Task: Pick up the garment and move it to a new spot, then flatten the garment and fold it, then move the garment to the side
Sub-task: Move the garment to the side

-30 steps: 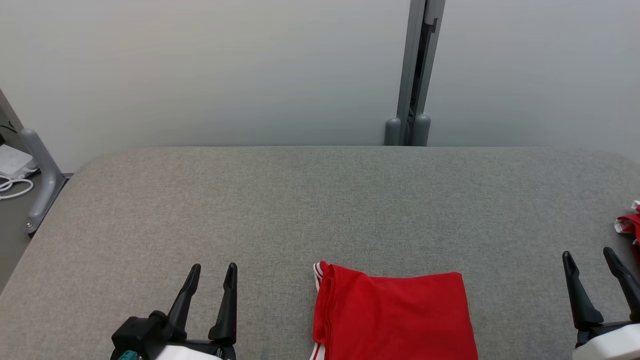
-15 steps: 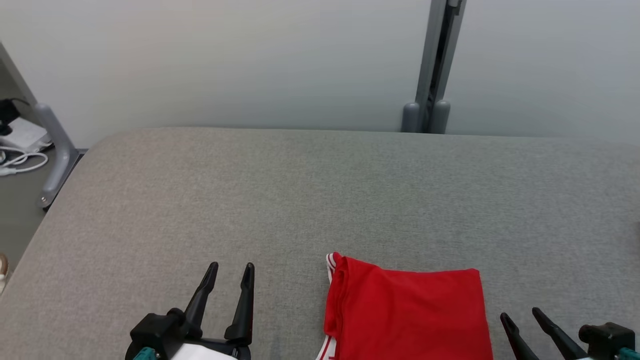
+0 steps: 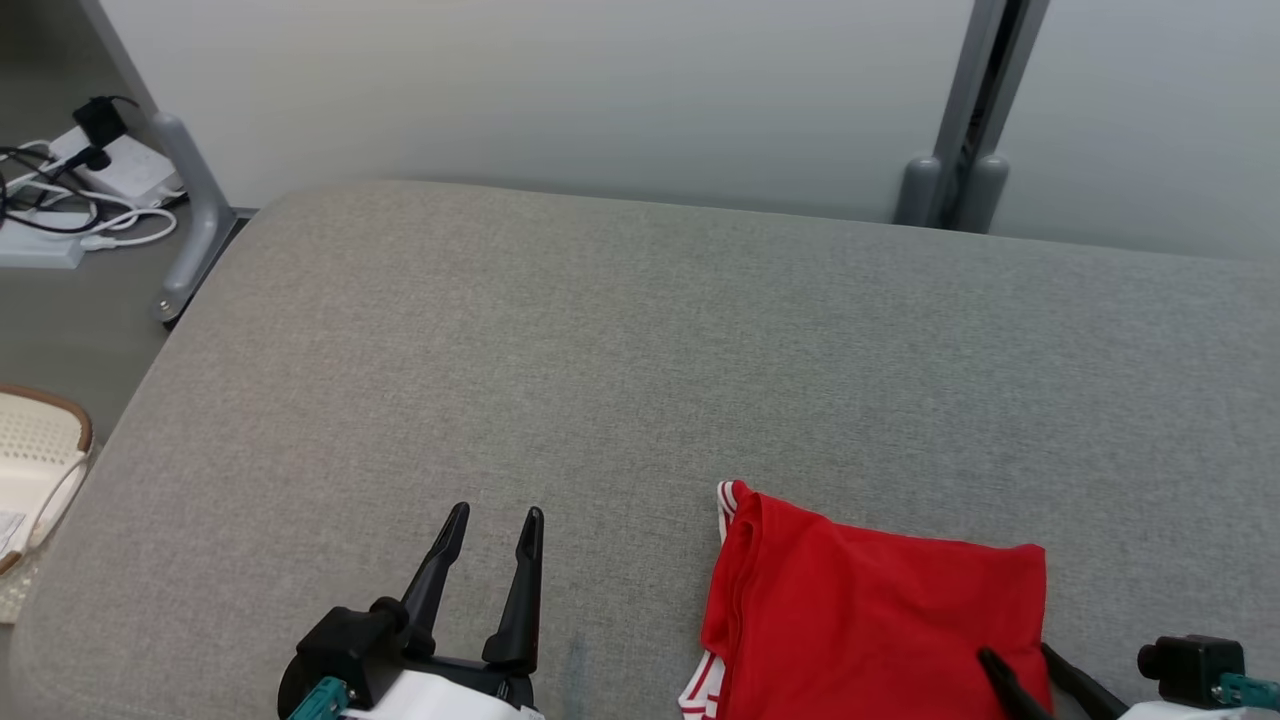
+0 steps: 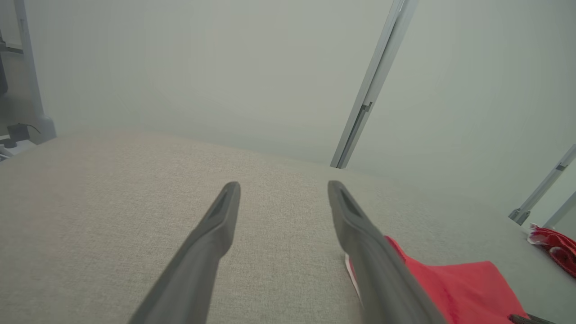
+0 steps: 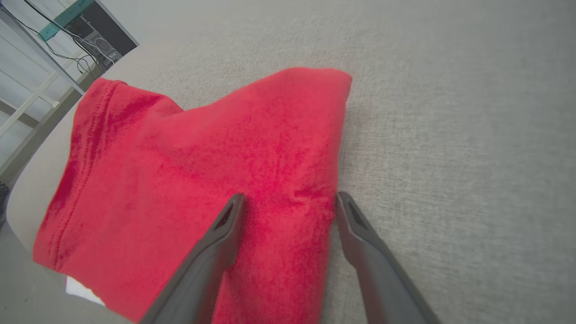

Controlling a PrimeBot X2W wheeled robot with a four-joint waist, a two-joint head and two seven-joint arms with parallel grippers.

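1. The garment lies folded into a neat red rectangle at the near edge of the table, right of centre, with white-striped trim peeping out at its left corner. The folding looks done, so the step in hand is probably carrying it to the side.
2. The right tool is spread wide and pinches nothing. It straddles the garment's right-hand edge, one finger over the cloth and the other over bare table (whether the tips touch the fabric cannot be told).
3. A good grasp would take the whole stack. The tool should come in low and flat so that every layer sits between the fingers before they close. Catching only the top layer would likely peel the fold open.
4. The left tool is also spread and empty, over bare table to the garment's left and apart from it. Bringing it to the striped edge would let both sides rise together.
5. The lift should be kept low and level, and the garment set down clear of the other red cloth lying well apart at the table's right.
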